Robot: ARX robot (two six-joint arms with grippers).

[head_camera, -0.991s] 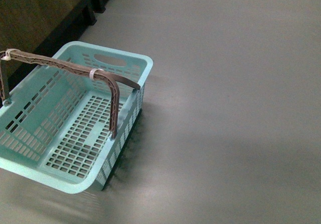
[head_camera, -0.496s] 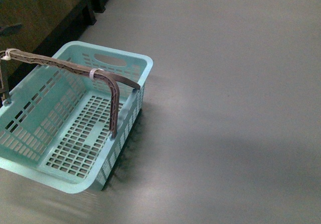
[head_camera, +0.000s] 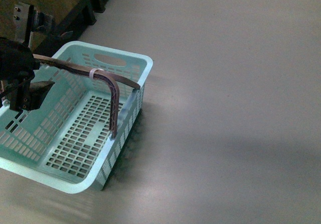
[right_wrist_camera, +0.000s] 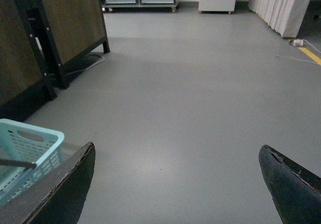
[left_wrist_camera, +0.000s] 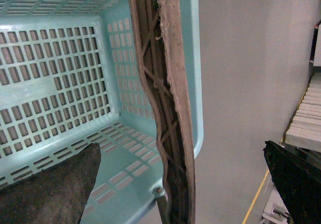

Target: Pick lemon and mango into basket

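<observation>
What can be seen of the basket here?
The basket is rectangular, pale turquoise plastic, with slotted walls and bottom and an oval hand cut-out. It stands upright on the grey floor, empty as far as shown, its brown-grey handle raised. The open left end effector straddles that handle; contact cannot be told.

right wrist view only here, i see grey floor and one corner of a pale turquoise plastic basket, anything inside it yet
Observer: No. The front view shows the pale turquoise slotted plastic basket empty down to its bottom.
Operator: ok and where is the left claw
Observer: The left claw hangs open over the basket's left side. The brown-grey swing handle runs between its fingers, clear of both.
</observation>
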